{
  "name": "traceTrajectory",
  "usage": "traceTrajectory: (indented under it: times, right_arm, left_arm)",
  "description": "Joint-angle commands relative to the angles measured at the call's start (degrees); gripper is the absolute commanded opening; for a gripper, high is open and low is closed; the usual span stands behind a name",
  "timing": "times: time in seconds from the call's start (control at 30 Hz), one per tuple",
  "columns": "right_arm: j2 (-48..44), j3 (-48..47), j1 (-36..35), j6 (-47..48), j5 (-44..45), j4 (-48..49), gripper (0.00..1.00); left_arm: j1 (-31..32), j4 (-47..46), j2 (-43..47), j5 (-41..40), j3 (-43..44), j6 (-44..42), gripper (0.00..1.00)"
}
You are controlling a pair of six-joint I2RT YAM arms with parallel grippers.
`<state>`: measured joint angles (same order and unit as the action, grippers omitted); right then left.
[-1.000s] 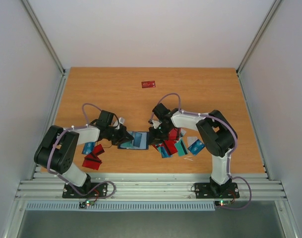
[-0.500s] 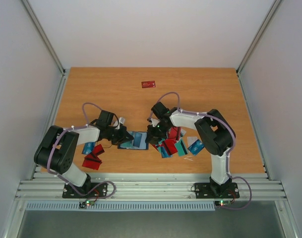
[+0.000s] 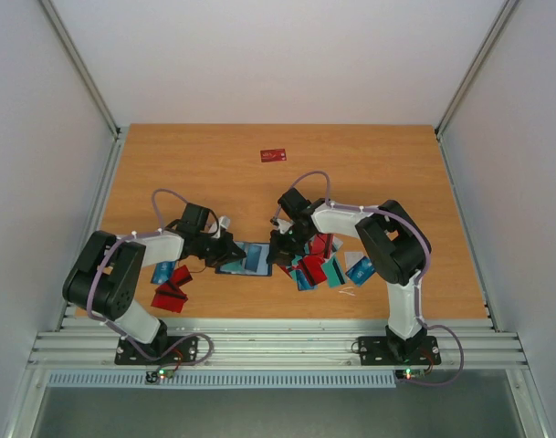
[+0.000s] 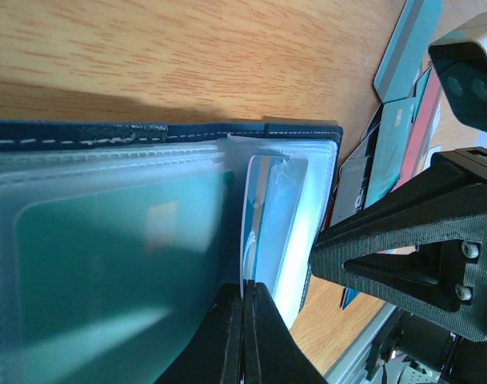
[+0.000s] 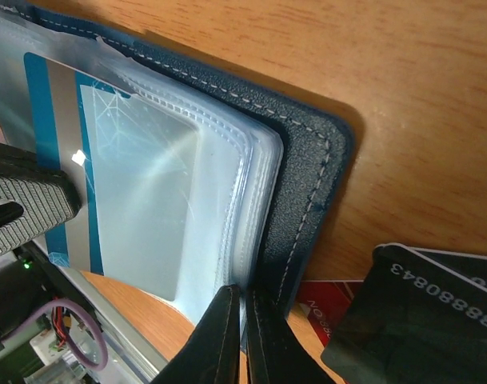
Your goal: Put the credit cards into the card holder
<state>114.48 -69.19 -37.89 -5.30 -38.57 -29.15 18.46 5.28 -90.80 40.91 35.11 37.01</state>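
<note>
Both grippers closed at the open card holder, loose cards on either side

Nearest, credit cards point(image 3: 171, 290) lie heaped on the counter point(image 3: 378, 173) at the left, with a second heap point(image 3: 332, 270) at the right. Between the heaps the card holder point(image 3: 250, 260) lies open and flat. The left gripper point(image 3: 225, 253) pinches the edge of a blue card partly in a clear sleeve point(image 4: 279, 208) of the holder. The right gripper point(image 3: 276, 251) is closed tight at the sleeves' right edge; whether it pinches one cannot be told. Far off, well apart, lies one red card point(image 3: 273, 155).

card holder point(image 3: 246, 258) centre | credit cards point(image 3: 319, 271) either side | lone card point(image 3: 274, 155) behind
</note>
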Motion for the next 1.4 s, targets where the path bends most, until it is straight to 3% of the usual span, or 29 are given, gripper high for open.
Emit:
traceTrajectory:
  times: [0.0,0.53,0.77,1.13,1.37]
  right_arm:
    - [2.1,-0.2,-0.5,-0.9,0.5,2.3,0.05]
    - [2.5,-0.2,-0.5,-1.4,-0.9,2.7,0.03]
    - [2.4,-0.1,-0.5,-1.4,-1.5,2.8,0.03]
    - [2.7,-0.1,-0.5,-1.5,-2.8,3.2,0.02]
    - [2.0,0.2,-0.5,-1.6,-3.0,3.7,0.02]
  left_arm:
    - [1.3,2.4,-2.0,-1.5,-1.7,-0.7,0.0]
    - [4.6,0.7,-2.3,-3.4,-2.2,5.5,0.0]
    - [5.1,4.6,-0.4,-6.1,-1.7,8.0,0.17]
    - [6.8,12.0,0.0,-8.6,2.9,9.5,0.22]
    - [8.6,20.9,-1.0,-12.7,7.4,10.1,0.34]
